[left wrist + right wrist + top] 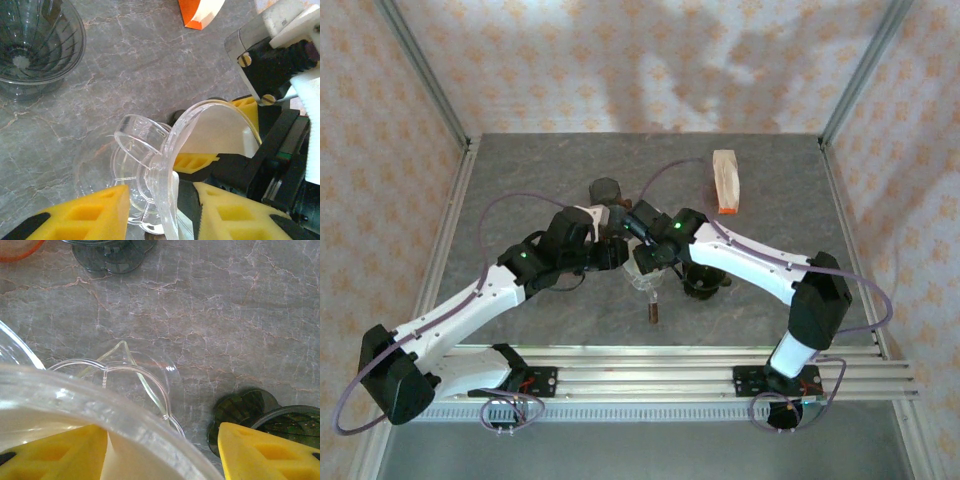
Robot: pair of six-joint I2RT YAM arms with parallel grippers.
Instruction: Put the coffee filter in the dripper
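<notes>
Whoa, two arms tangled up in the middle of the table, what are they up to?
Both arms meet over a clear plastic dripper at mid-table. The left tool has its yellow pads either side of the dripper's rim, while the right tool does the same, with a pale paper filter already in the cup. A dark dripper and the filter pack sit aside.

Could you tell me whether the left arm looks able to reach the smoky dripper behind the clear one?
Probably yes: the smoky dripper stands on open table just beyond the left gripper, though that gripper looks busy at the clear dripper.

From above and behind we overlook the whole table; both wrist views sit close, sharing the clear dripper between them.
</notes>
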